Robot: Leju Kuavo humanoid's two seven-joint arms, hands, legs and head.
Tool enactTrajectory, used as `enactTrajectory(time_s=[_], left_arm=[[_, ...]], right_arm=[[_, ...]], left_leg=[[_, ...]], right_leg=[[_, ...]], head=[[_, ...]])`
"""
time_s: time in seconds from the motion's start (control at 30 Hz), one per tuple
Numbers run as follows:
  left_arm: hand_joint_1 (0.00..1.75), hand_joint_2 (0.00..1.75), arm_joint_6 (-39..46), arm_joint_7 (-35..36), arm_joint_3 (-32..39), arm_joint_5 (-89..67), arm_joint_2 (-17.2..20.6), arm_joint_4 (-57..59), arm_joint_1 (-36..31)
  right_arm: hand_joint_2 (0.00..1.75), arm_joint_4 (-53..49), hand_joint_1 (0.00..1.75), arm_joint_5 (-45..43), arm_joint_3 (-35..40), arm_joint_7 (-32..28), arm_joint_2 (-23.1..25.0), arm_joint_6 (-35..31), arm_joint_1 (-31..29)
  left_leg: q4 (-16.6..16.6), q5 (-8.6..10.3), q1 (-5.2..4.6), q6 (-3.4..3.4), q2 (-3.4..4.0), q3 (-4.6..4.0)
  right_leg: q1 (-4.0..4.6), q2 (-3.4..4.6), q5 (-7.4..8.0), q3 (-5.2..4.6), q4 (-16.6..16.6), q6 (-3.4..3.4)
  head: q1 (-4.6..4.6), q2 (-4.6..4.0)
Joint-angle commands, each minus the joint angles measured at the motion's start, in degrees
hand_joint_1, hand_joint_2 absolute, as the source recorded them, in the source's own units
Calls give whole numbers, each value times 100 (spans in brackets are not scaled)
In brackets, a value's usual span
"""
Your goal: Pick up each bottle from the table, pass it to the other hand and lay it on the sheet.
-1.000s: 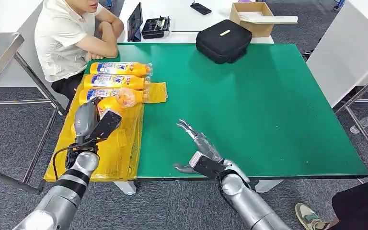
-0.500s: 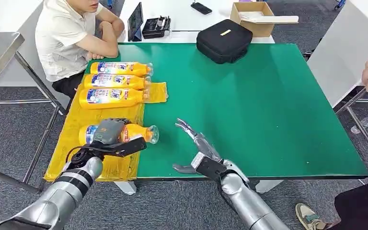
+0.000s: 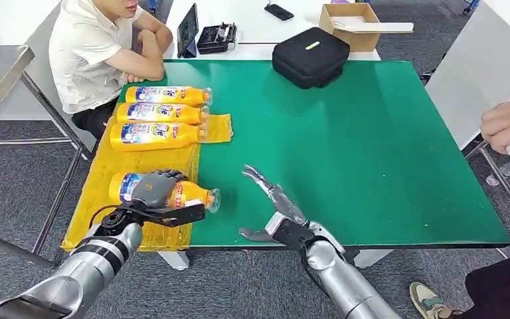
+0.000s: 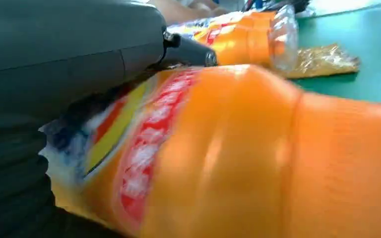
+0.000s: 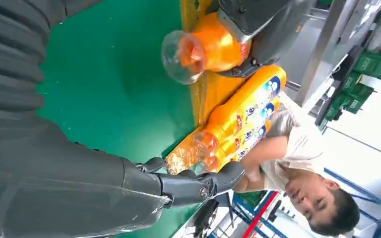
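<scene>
An orange bottle [image 3: 190,195] lies on its side on the near part of the yellow sheet [image 3: 139,159], its clear cap end pointing onto the green table [image 3: 372,146]. My left hand [image 3: 154,189] grips it around the label, fingers over the top. In the left wrist view the orange bottle [image 4: 258,163] sits against my left hand [image 4: 69,54]. Three more bottles [image 3: 163,113] lie side by side at the sheet's far end. My right hand [image 3: 275,206] hovers open above the table near the front edge, right of the bottle's cap [image 5: 181,52].
A black case [image 3: 310,54] sits at the table's far edge, with a cardboard box [image 3: 348,23] behind it. A person [image 3: 99,53] sits at the far left corner. Another person's hand [image 3: 508,126] holds something pale at the right edge.
My left hand has swung the bottle down from above the sheet and laid it flat on the near part. The person's hand at the right has moved lower. My right hand stayed still.
</scene>
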Motion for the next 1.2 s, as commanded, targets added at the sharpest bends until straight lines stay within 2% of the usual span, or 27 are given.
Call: enactTrajectory(time_s=[0.03,0.67,0.7,0.8,0.9,1.2], left_arm=[[0,175,-518,247,-150,-1,13,733,-210],[0,175,-518,247,-150,-1,13,733,-210],[0,175,-1659,496,-98,-47,50,1007,-203],[0,175,-1869,473,-105,-55,99,973,-187],[0,175,-1855,434,28,60,121,928,-143],[0,175,-1420,-24,16,100,54,536,-360]], right_arm=[[175,298,0,23,-49,0,9,-6,-231],[175,298,0,23,-49,0,9,-6,-231],[175,588,0,9,-142,-44,68,34,-339],[175,665,0,15,-166,-66,85,21,-385],[175,689,0,31,-180,-79,92,8,-401],[175,640,0,69,-235,-116,77,-44,-250]], left_leg=[[-1,1,3,-6,10,6],[-4,2,6,-10,15,18],[-8,4,8,-14,18,21],[-10,3,3,-9,22,28],[-19,12,11,-19,41,42],[-11,19,8,-20,14,49]], right_leg=[[4,8,4,6,-3,-10],[7,12,5,15,-5,-15],[10,15,8,19,-11,-19],[3,20,7,24,-8,-11],[12,38,23,35,-18,-25],[9,13,17,47,-9,-20]], head=[[0,0],[0,0],[0,0],[0,0],[0,0],[0,0]])
